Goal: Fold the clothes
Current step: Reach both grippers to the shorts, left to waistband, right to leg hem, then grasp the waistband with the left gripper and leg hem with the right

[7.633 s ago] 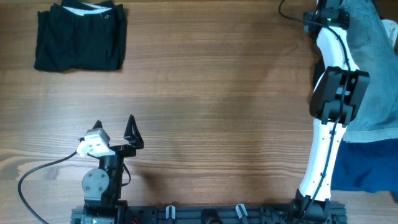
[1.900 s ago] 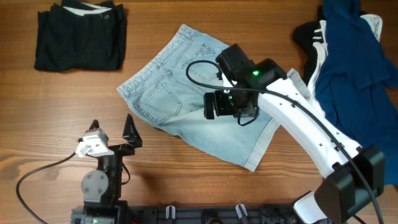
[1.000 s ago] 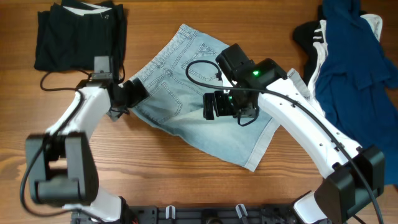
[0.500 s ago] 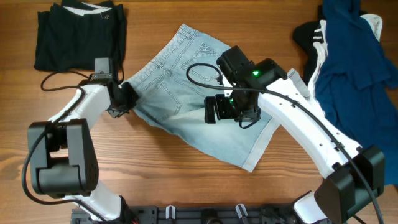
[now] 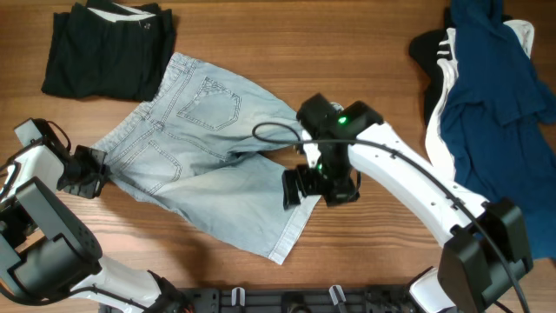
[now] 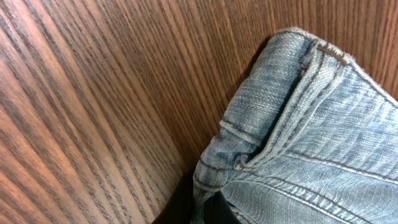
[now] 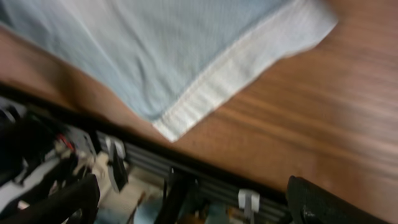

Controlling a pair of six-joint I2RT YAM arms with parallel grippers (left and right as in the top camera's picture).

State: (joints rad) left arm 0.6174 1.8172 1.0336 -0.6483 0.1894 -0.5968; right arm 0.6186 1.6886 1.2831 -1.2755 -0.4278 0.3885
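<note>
jeans [image 5: 191,165] centre-left, folded garment [image 5: 109,52] just behind them, garment pile [image 5: 495,104] far right

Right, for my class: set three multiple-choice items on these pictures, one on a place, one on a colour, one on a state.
1. Seen from overhead, where on the table does the folded black garment lie?
A. Bottom right corner
B. Top left corner
C. Dead centre

2. What colour is the biggest garment at the table's right edge?
A. Navy blue
B. Red
C. Yellow

3. What is the left gripper doing?
A. Open above bare wood
B. Shut on the black garment
C. Shut on the waistband corner of the light-blue denim

Key:
1 B: the overhead view shows it up in that corner.
2 A: navy fabric covers most of that side.
3 C: the left wrist view shows the waistband seam pinched in the gripper.
</note>
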